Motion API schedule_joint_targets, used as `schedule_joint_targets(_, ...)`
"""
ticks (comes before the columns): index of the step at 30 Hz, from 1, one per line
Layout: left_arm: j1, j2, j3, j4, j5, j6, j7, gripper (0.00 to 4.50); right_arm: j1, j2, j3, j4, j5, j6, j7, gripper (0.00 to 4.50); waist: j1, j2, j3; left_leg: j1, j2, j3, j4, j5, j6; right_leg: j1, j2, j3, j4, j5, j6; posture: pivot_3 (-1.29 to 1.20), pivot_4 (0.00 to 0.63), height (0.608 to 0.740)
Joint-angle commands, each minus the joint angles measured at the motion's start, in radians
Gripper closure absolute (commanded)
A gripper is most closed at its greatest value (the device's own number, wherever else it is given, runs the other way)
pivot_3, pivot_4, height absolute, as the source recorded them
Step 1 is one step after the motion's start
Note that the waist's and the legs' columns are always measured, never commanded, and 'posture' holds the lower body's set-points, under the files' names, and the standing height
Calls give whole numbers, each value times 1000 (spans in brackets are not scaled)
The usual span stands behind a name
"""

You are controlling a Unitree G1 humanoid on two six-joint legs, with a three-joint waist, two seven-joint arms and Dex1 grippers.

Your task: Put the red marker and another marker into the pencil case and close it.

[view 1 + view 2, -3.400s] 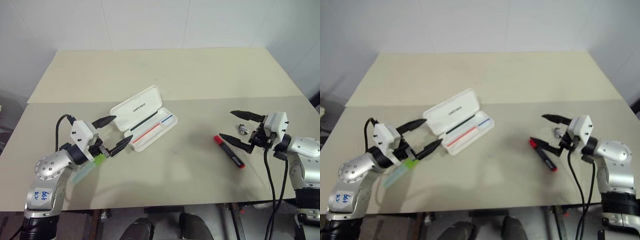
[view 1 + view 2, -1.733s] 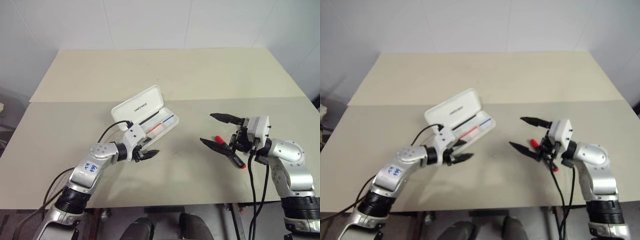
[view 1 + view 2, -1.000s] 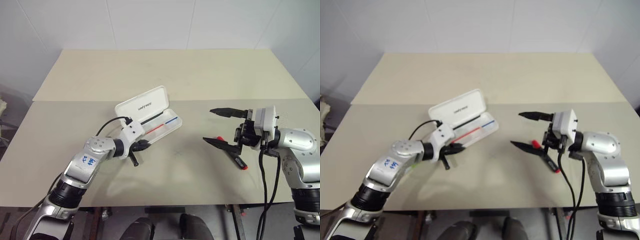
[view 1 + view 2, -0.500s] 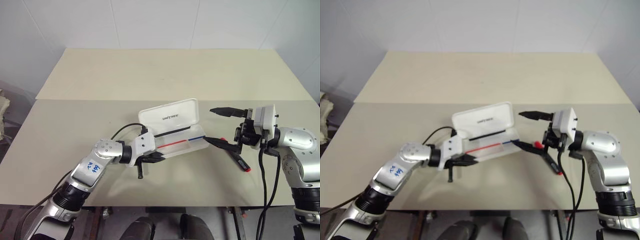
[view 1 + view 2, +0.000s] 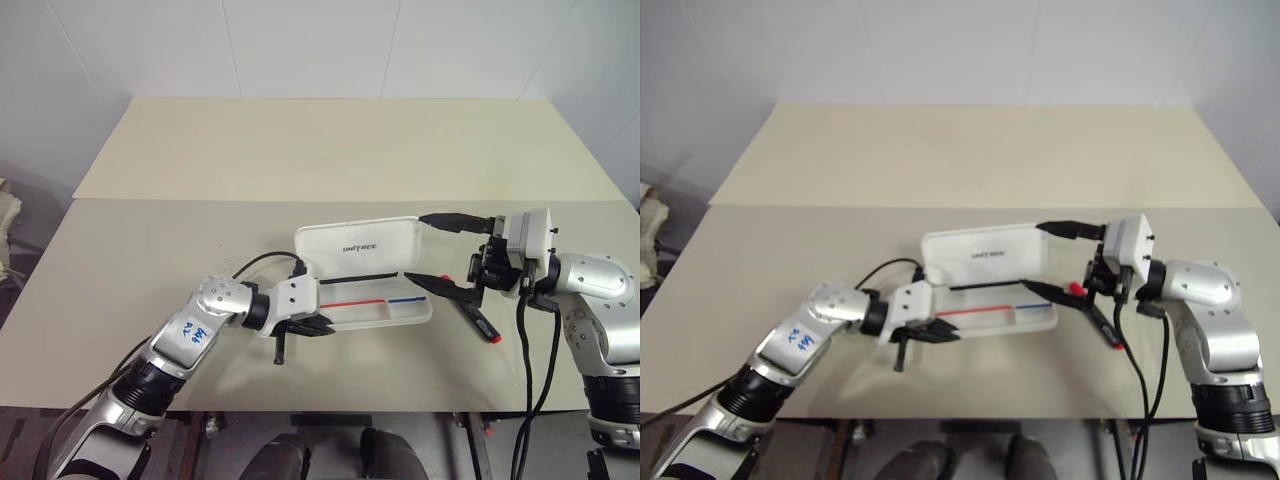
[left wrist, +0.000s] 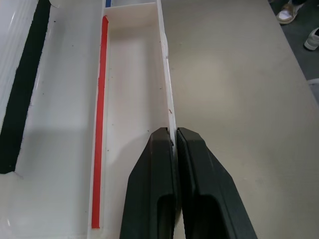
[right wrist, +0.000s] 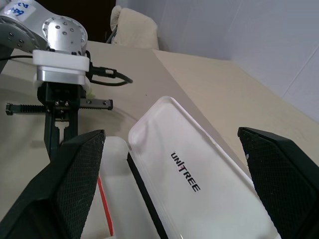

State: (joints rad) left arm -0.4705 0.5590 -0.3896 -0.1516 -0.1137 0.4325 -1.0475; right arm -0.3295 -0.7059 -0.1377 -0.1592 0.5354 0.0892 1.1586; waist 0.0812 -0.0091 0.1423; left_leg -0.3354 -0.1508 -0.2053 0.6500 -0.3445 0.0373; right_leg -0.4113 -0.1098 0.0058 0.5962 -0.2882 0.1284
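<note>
Pencil case (image 5: 365,283): open, near desk's front edge. Left gripper (image 5: 322,327) clamped on its front wall. Right gripper (image 5: 432,250) spread wide, empty, beside red marker (image 5: 482,326)

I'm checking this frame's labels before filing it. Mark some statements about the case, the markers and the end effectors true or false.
1. The pencil case lies open. True.
2. The left end effector is shut on the case's front wall. True.
3. The red marker is inside the case. False: it lies on the table, beside the case.
4. The right end effector is shut. False: its fingers are spread wide.
5. The lid reads UNITREE. True.
</note>
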Motion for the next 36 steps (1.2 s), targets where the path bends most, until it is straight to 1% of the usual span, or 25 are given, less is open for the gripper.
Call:
schedule_joint_targets(1,-26,-24,-24,25,29,-4,18,3913,15,-13,-44,-48,18,-3,-17,0,1,0,0,0,0,0,1,0,0,0,0,0,0,0,0,0,150,740)
schedule_joint_targets(5,-34,-53,-29,36,41,-1,36,2650,20,-12,-45,-52,18,-6,-26,0,-4,-1,0,0,0,1,1,0,0,0,0,0,0,1,1,0,150,740)
schedule_joint_targets(7,-36,-67,-34,41,48,-1,46,1898,23,-11,-46,-51,17,-9,-27,0,-5,-1,0,0,1,2,1,0,0,0,0,0,0,1,1,0,150,740)
schedule_joint_targets(12,-35,-97,-14,29,29,6,51,248,24,-6,-46,-44,12,-16,-26,0,-4,-1,1,0,1,3,1,0,0,-1,0,0,0,1,1,0,150,740)
schedule_joint_targets(23,43,-92,29,-25,-53,8,27,248,20,5,-31,-11,2,-35,-14,0,-6,-1,1,0,1,3,0,0,0,-1,0,0,0,1,1,0,150,740)
schedule_joint_targets(31,89,-118,127,-68,-149,-59,37,248,35,2,-48,23,4,-10,-36,0,-4,-1,1,0,1,3,0,0,0,-1,0,0,-1,1,1,0,150,740)
schedule_joint_targets(34,93,-127,209,-86,-215,-122,27,248,73,8,-99,44,38,64,-107,0,-3,-1,0,0,1,3,0,0,0,-1,0,0,-1,1,1,0,150,740)
schedule_joint_targets(36,88,-129,248,-101,-256,-134,25,248,110,-9,-115,57,26,78,-117,0,-3,-1,0,0,1,3,0,0,0,-1,0,0,-1,1,1,0,150,740)
